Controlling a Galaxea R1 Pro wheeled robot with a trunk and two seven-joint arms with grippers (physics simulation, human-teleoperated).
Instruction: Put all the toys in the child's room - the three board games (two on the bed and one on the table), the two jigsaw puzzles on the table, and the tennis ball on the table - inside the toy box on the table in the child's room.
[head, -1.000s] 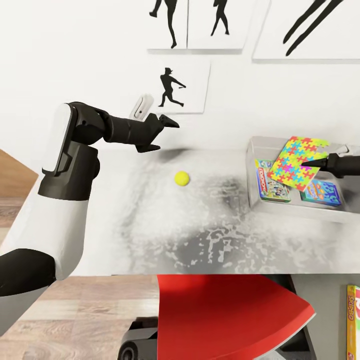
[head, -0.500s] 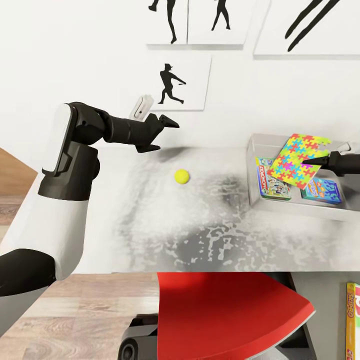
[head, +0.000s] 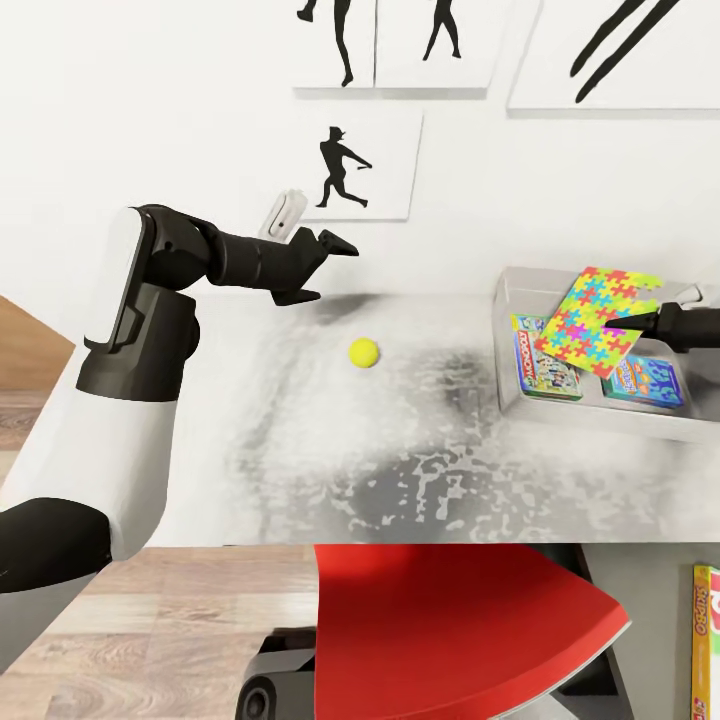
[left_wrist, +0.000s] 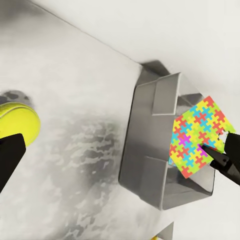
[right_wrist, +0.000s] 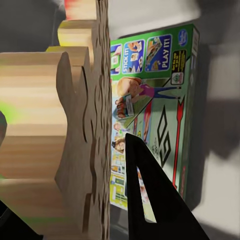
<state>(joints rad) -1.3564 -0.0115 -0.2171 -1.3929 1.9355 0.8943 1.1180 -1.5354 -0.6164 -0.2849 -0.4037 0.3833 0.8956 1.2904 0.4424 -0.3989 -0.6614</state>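
- Thin multicoloured jigsaw puzzle sheet (head: 592, 322), stiff and light, is pinched at its edge by the right gripper (head: 615, 326), tilted above the light-grey toy box (head: 560, 415).
- Small yellow-green tennis ball (head: 364, 352) sits on the worktop (head: 400, 470); it may roll, so take it across the middle. Left gripper (head: 330, 265) jaws spread, empty.

Child's room: toy box (head: 600, 425), puzzle (head: 592, 322), baseball-player wall prints (head: 345, 170).

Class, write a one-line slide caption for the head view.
Right gripper holds a jigsaw puzzle above the toy box; tennis ball waits on the table.

The table (head: 400, 470) surface around the tennis ball (head: 364, 352) is open on all sides. Above the toy box (head: 540, 418), a tilted jigsaw puzzle (head: 592, 320) held by the right end effector (head: 612, 324) covers part of the opening. Two board games (head: 545, 368) occupy the floor inside.
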